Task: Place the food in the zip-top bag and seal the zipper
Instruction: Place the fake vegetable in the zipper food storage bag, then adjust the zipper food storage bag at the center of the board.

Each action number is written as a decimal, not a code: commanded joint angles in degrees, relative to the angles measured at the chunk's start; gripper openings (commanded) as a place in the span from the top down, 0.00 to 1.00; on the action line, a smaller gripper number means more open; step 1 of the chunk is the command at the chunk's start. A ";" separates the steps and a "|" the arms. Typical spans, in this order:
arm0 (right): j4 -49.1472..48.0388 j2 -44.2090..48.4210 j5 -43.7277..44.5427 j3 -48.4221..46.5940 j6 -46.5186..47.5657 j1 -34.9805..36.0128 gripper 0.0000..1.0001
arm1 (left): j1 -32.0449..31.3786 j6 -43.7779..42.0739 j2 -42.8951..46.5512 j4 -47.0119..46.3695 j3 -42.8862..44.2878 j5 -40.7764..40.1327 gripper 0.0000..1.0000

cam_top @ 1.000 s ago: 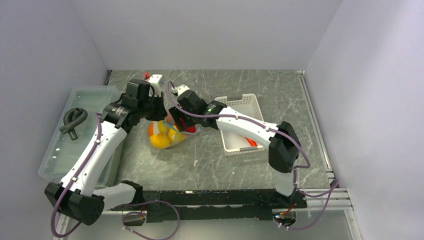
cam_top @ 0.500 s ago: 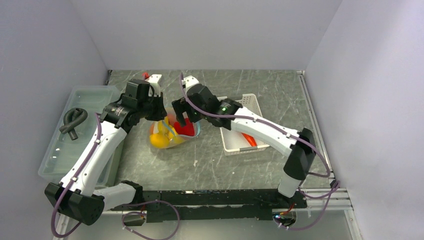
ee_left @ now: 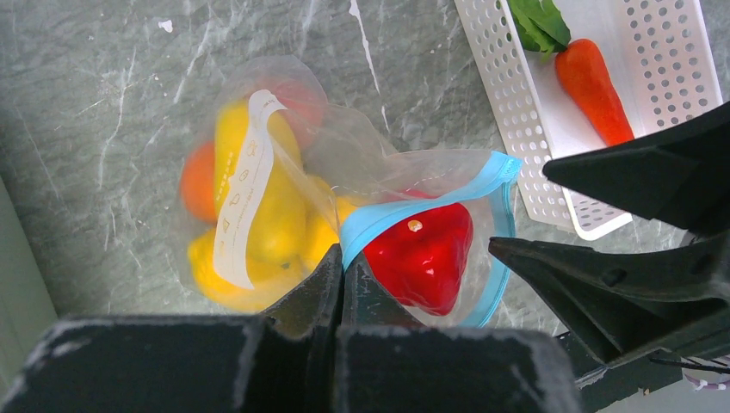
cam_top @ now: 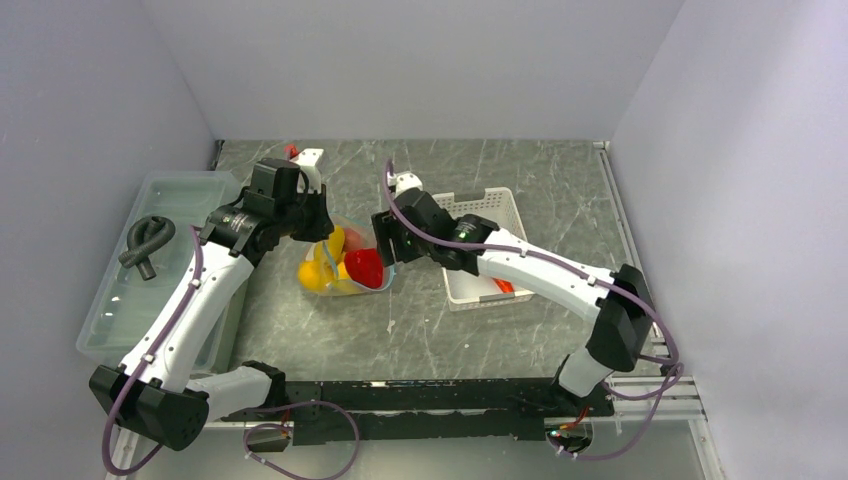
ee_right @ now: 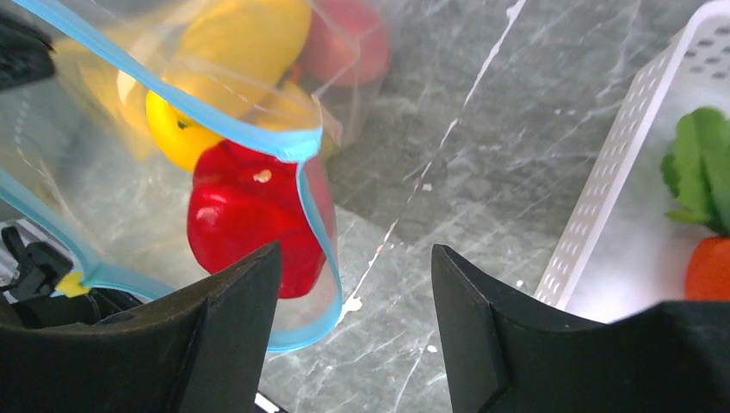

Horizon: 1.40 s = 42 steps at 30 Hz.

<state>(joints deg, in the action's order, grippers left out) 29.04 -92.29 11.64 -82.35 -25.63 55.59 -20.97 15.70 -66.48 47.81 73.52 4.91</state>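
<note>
The clear zip-top bag (cam_top: 335,268) lies mid-table with its mouth held up. My left gripper (ee_left: 343,258) is shut on the teal-blue zipper (ee_left: 430,194) at the mouth's edge. Inside the bag are yellow fruits (ee_left: 258,215), an orange fruit (ee_left: 196,181) and a red pepper (ee_left: 422,254) just within the mouth. My right gripper (ee_right: 355,249) is open and empty, beside the mouth's right side, its left finger next to the pepper (ee_right: 245,215). An orange carrot (ee_left: 594,77) and a green leafy piece (ee_left: 538,21) lie in the white basket (ee_left: 499,95).
The white perforated basket (cam_top: 505,215) stands right of the bag, under my right forearm. A translucent bin (cam_top: 190,195) with a black hose (cam_top: 148,245) on it sits along the left edge. Walls close in the table on three sides.
My right gripper has let the red pepper go into the bag's mouth and drawn back to the right. The left gripper has kept its hold on the zipper.
</note>
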 commanded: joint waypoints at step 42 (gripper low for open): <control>-9.78 4.12 -6.22 5.97 -9.35 -0.57 1.00 | 0.32 -0.22 0.93 -0.70 1.87 1.13 1.00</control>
<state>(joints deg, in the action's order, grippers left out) 18.59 -91.18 6.70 -70.52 -38.33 55.22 -20.82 15.70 -66.48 47.86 73.52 4.93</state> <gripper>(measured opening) 0.018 0.014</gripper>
